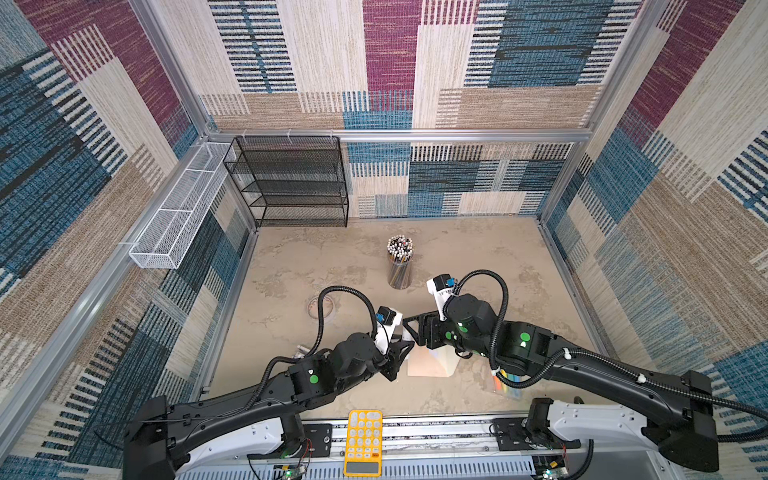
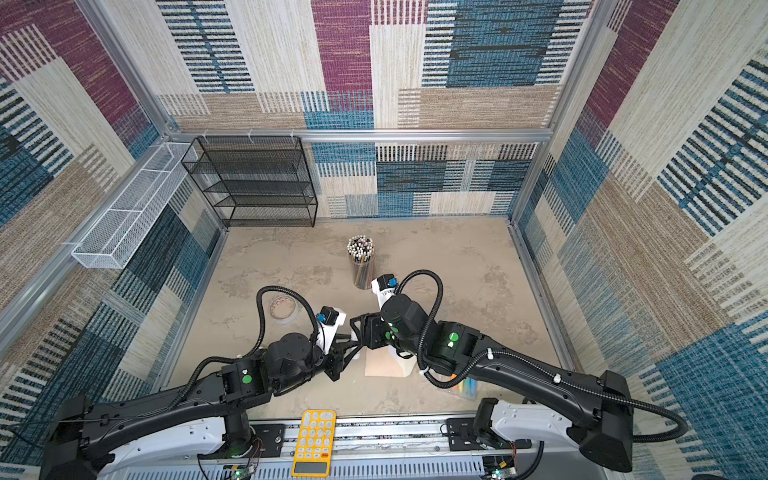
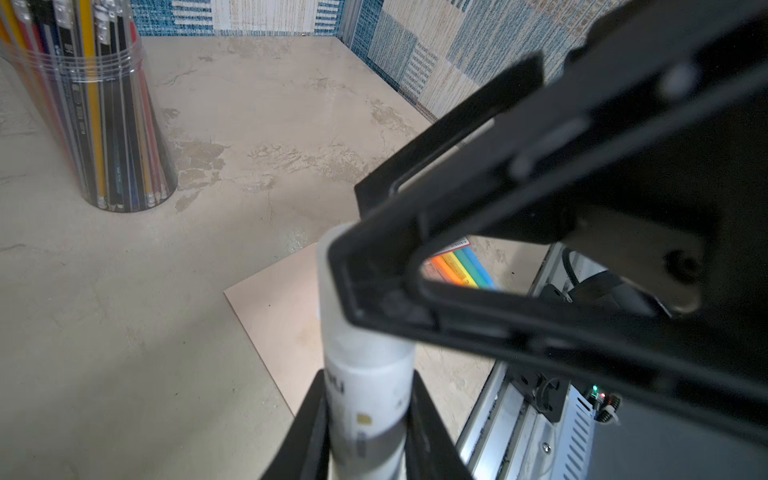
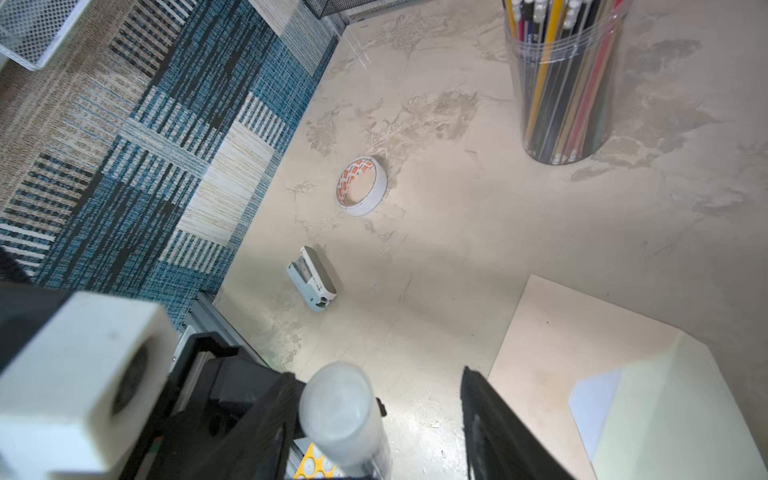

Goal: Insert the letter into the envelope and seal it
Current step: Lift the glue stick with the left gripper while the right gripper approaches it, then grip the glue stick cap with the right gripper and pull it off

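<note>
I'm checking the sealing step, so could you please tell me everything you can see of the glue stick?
The glue stick is a white, plastic-looking tube with dark print and a small yellow mark on its label, topped by a frosted, rounded cap that is on. The left tool grips its body, holding it in the air near the tan envelope. The right tool stands open around the cap, one finger close beside it.

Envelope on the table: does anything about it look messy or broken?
Nothing looks torn or spilled. The envelope lies with its cream flap open, and a white corner of the letter shows at the mouth, so it isn't sealed yet. The left gripper holds a white tube near it.
</note>
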